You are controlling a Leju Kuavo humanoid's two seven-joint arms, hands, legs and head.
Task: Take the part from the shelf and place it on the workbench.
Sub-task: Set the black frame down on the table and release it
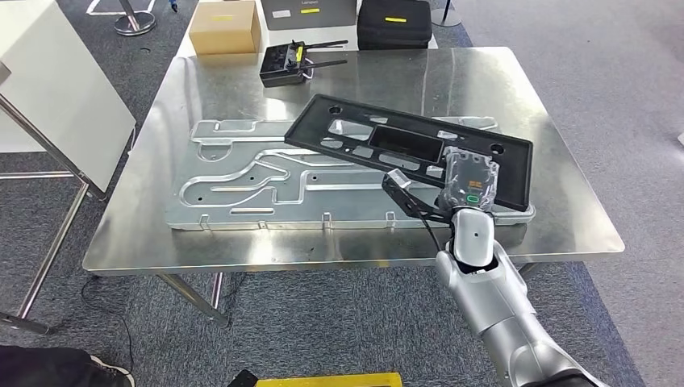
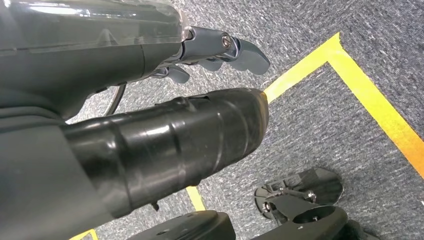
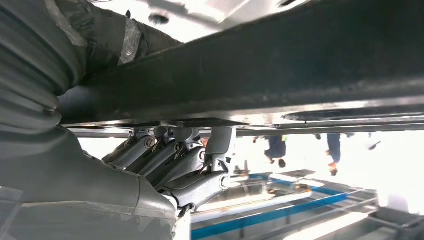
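So the right robot hand (image 1: 470, 179) is gripping the near right edge of the black part (image 1: 403, 145), which is tilted in the air above the grey metal panel (image 1: 242, 181) on the worktop (image 1: 565, 218): placing step, nearly done. Next move, I'd judge: lower it flat, then let go. Left robot hand (image 2: 220, 50) hangs over the floor, fingers curled, holding nothing.

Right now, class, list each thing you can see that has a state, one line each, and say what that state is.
Long black plastic frame part: tilted in the air above the metal plate, held at its near right end.
Right hand: grips the black part, fingers curled under its edge.
Left hand: hanging over the carpet, holding nothing.
Embossed silver metal plate: flat on the steel workbench.
Black remote controller: resting at the far edge.
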